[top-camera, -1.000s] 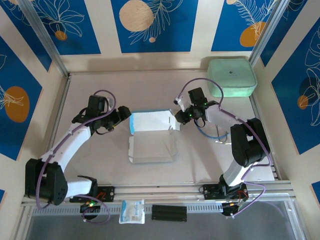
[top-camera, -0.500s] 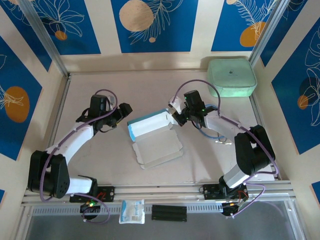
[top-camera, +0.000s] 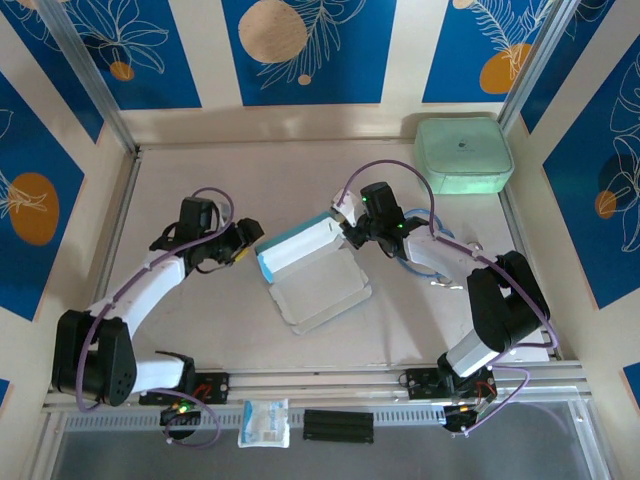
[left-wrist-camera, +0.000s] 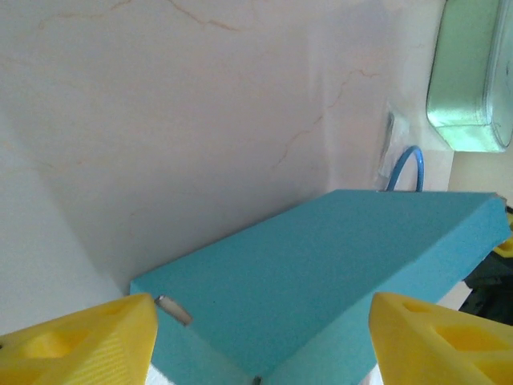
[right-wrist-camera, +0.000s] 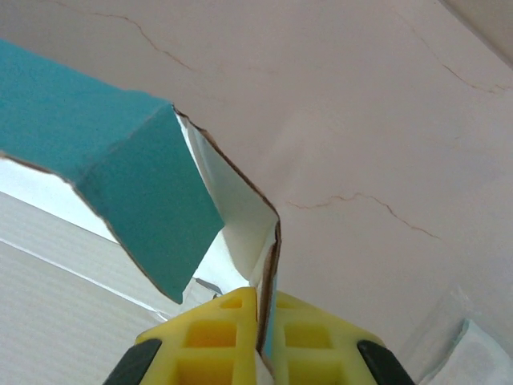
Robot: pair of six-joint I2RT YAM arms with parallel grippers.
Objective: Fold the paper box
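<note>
The paper box (top-camera: pixel 312 268) lies in the middle of the table, light blue outside and whitish inside, turned at a slant with its far wall (top-camera: pixel 298 245) raised. My right gripper (top-camera: pixel 347 228) is shut on the box's right end flap (right-wrist-camera: pixel 268 265); the yellow fingertips (right-wrist-camera: pixel 228 337) pinch the thin card between them. My left gripper (top-camera: pixel 246 243) hovers just left of the box, open, its yellow fingertips (left-wrist-camera: pixel 88 341) spread wide on either side of the blue wall (left-wrist-camera: pixel 337 265) without touching it.
A mint-green rounded case (top-camera: pixel 462 154) stands at the back right corner. A blue cable loop (top-camera: pixel 425 262) lies right of the box. A small white packet (top-camera: pixel 264 422) and a black strip (top-camera: pixel 338 425) rest on the front rail.
The right gripper has turned the box to a slant, its far wall lifted. The left gripper stayed near the box's left end and stands open.
</note>
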